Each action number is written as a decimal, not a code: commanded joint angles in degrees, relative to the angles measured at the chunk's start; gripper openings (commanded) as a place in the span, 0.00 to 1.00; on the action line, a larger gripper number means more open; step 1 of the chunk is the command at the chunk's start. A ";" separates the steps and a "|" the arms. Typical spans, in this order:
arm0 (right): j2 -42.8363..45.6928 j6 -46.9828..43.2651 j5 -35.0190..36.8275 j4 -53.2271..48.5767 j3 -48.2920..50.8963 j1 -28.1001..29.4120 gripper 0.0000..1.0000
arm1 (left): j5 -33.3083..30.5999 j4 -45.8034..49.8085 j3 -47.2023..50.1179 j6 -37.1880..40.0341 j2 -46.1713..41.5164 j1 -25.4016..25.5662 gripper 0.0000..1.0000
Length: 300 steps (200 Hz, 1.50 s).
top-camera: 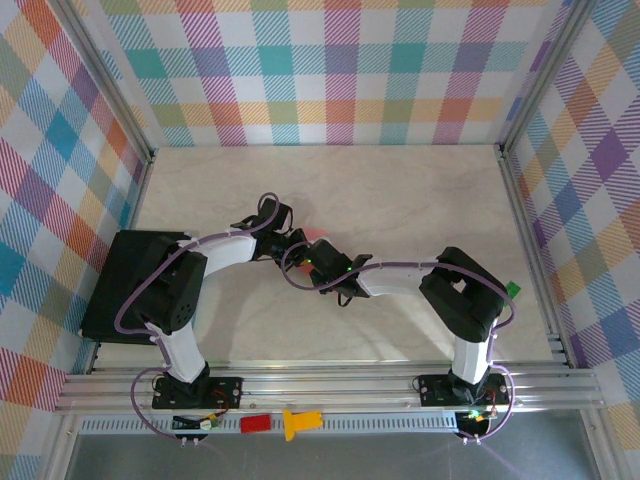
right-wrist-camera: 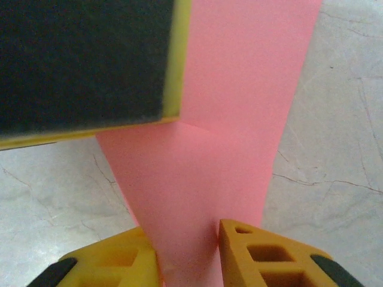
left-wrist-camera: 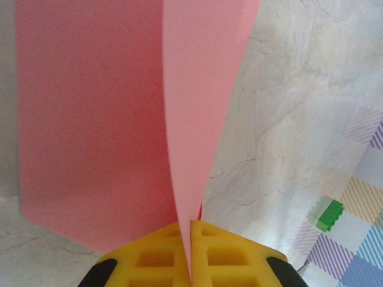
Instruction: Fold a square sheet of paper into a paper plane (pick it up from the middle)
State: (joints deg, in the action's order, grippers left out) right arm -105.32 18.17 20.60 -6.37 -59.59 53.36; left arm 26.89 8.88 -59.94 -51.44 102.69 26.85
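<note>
The square sheet of paper [top-camera: 316, 237] is salmon pink and folded, held up off the table's middle between both arms. My left gripper [left-wrist-camera: 190, 222] is shut on it, the paper [left-wrist-camera: 90, 119] rising edge-on from the pinched yellow fingertips, one layer fanning left. My right gripper [right-wrist-camera: 188, 230] has its jaws apart, and a band of the paper [right-wrist-camera: 239, 89] runs through the gap against both inner faces. The left gripper's finger [right-wrist-camera: 84, 60], black pad with a yellow edge, presses the sheet at upper left in the right wrist view. From above, the left gripper [top-camera: 298, 243] and right gripper [top-camera: 316, 262] meet at the paper.
A black box [top-camera: 130, 285] sits at the table's left edge. A green brick [top-camera: 513, 289] lies by the right wall, the same green brick [left-wrist-camera: 330, 215] showing in the left wrist view. A red block [top-camera: 255, 423] and a yellow piece [top-camera: 298, 423] rest on the front rail.
</note>
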 commanded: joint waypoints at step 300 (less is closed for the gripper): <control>2.88 -0.46 -10.54 7.16 6.88 -0.56 0.18 | -0.12 -12.55 14.34 -7.44 -13.74 -5.41 0.32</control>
State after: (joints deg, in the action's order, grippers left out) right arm -104.01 16.05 14.28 -1.17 -54.59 53.43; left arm 25.87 1.74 -48.45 -56.18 91.22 21.80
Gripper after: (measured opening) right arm 0.186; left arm 0.319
